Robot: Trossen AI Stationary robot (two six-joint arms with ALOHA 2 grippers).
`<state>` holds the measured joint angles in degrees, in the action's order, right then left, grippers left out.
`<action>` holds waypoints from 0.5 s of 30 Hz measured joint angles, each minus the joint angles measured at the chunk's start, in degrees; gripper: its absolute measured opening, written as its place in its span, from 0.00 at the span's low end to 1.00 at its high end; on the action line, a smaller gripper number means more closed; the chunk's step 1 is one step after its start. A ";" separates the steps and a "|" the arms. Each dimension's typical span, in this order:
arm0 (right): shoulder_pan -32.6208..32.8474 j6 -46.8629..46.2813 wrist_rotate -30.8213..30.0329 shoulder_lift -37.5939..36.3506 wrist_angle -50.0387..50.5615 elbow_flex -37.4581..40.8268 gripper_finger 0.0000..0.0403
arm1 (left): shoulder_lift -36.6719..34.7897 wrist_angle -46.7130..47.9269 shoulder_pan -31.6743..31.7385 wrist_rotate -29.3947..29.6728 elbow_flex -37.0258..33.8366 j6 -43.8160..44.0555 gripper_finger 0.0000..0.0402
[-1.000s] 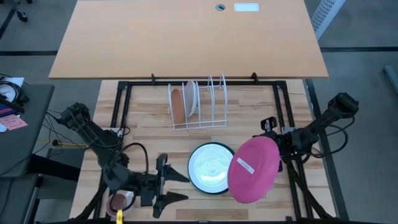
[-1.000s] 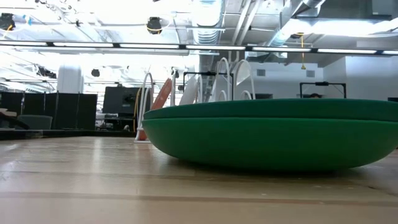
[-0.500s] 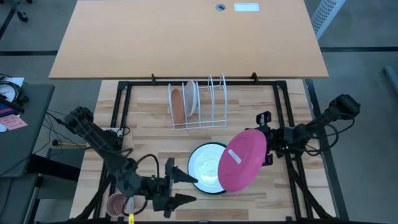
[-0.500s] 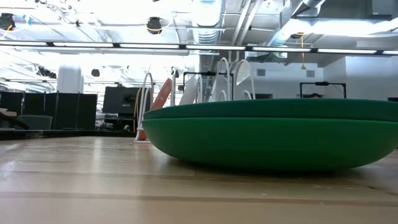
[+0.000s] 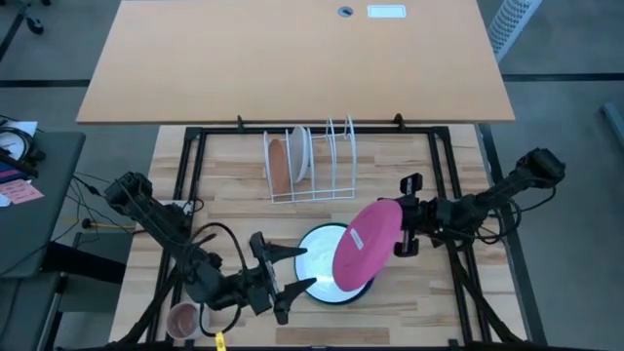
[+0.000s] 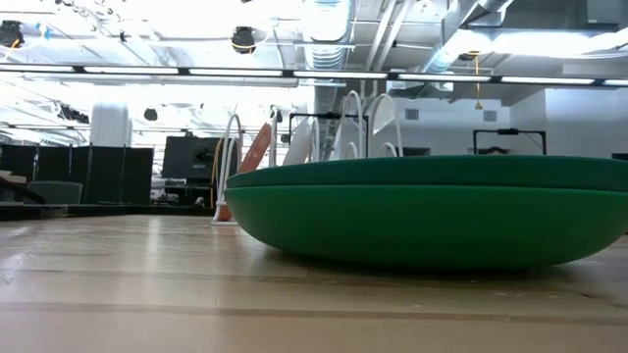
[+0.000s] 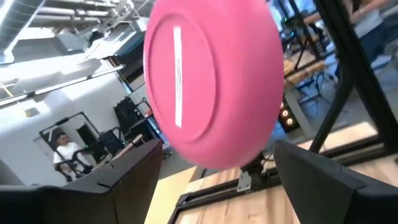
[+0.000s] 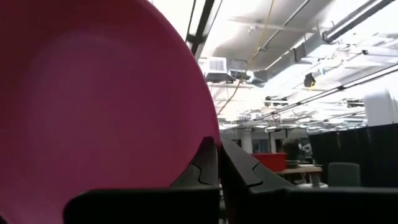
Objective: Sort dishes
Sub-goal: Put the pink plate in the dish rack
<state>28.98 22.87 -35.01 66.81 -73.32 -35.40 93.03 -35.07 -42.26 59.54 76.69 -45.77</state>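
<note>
1. The right end effector [image 5: 408,234] is pinched shut on the rim of the pink plate [image 5: 366,246], holding it tilted on edge above the white-faced green plate [image 5: 320,261] near the surface's front edge.
2. The left end effector [image 5: 291,272] stands wide apart high above the table, facing the raised pink plate, holding nothing.
3. The pink plate looks stiff, light, smooth plastic, likely slippery; a rim pinch could let it swivel.
4. An orange-brown plate [image 5: 279,165] and a white plate [image 5: 298,154] stand in the wire rack [image 5: 331,161] toward the back edge.

Magenta pink plate [image 5: 366,253], dark green plate [image 6: 422,211], white rack [image 5: 312,161], perhaps orange-brown plate [image 5: 279,165].
</note>
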 joint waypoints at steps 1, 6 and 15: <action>-0.34 -0.25 -0.05 0.00 0.47 0.00 0.00 | -0.04 -0.07 0.00 -0.63 0.22 0.06 0.76; -1.51 -1.41 -0.06 0.00 1.16 0.00 0.00 | 0.00 0.11 0.00 -8.91 0.39 3.79 0.76; -2.47 -1.66 -0.02 0.00 1.13 0.00 0.00 | -0.04 -1.92 3.22 -13.20 0.39 3.40 0.76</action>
<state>26.51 21.21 -35.03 66.81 -72.19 -35.40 92.99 -36.99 -39.04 46.34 77.08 -42.38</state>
